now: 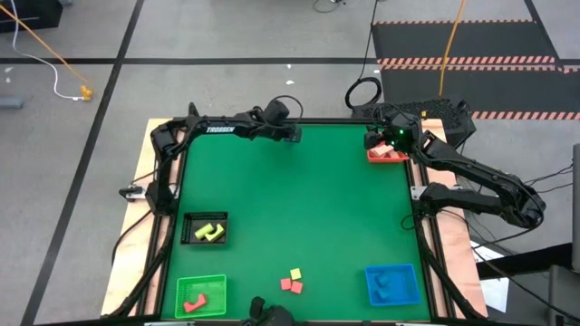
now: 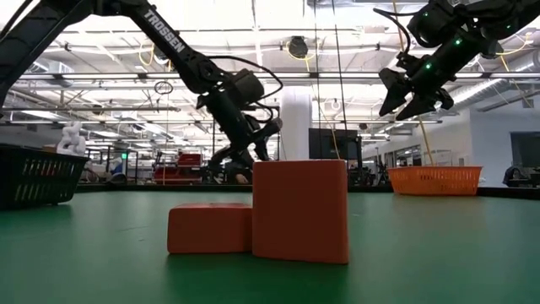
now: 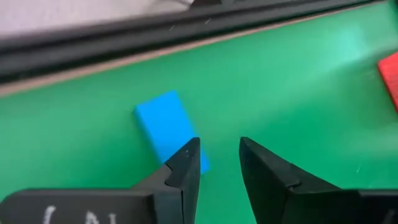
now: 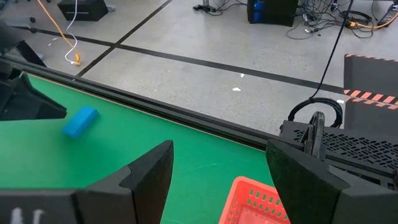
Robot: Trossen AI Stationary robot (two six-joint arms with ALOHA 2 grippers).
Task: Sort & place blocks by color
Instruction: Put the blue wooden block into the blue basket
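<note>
Left gripper (image 3: 219, 163), fingers narrowly apart, beside the blue block (image 3: 166, 126), not straddling it: shift over the block before closing.

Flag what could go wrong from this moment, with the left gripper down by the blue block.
1. The left gripper sits off-centre: the blue block lies beside one finger, not between the two, so closing may pinch nothing or shove it.
2. The block lies near the table's far edge; a push could slide it against the rail.
3. The right gripper hangs open over the red basket, apparently clear of the left arm.
</note>
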